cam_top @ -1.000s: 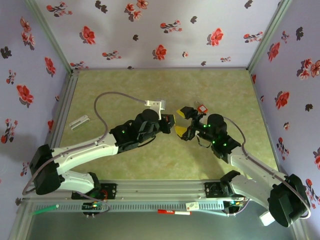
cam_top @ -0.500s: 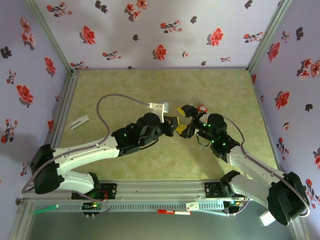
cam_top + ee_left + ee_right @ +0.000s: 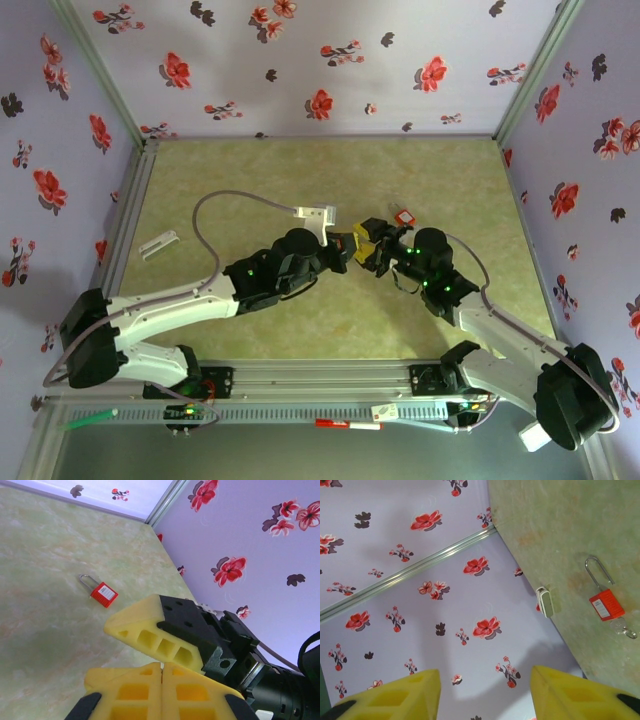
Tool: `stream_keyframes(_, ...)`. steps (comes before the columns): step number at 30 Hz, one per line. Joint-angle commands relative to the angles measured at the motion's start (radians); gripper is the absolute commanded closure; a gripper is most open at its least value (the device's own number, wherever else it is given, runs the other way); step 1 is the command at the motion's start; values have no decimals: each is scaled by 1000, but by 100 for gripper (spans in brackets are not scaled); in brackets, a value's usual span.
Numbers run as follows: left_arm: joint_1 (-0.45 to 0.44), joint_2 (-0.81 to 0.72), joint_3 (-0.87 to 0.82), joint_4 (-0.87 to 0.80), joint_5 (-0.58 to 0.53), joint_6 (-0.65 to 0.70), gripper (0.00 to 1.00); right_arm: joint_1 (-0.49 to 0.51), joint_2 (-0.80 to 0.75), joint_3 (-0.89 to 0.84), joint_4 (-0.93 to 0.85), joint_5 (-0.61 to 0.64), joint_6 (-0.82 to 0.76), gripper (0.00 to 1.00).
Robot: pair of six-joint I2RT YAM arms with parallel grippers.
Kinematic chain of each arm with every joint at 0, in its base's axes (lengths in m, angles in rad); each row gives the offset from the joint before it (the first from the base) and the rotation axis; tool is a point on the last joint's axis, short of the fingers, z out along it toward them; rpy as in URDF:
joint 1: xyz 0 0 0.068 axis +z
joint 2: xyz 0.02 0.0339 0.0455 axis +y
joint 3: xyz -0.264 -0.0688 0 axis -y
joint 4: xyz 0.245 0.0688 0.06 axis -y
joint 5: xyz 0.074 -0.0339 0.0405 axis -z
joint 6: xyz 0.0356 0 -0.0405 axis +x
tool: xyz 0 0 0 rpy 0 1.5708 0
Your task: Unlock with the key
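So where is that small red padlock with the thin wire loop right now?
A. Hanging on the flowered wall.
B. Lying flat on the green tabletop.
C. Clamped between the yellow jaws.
B: the small red padlock with the thin wire shackle lies flat on the mottled green tabletop, away from the yellow jaws.

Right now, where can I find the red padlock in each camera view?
Top external: red padlock on the table, just beyond the right gripper.
Left wrist: left of centre, on the green table.
Right wrist: right edge; possibly a second padlock, I cannot tell.
Shared landmark: the right gripper's yellow fingers.
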Motion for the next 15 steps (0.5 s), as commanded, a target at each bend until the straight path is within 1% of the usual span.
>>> stream_keyframes(1,-12,-23,-19,2,-15,28,100,3,-3,-2,29,14,15,57)
stream_keyframes(8,-17,-30,-25,5,-14,39,100,-1,-9,-2,22,12,15,74)
stream_keyframes(15,-29,-31,-36,4,-13,43,100,-10,-9,4,6,0,7,92)
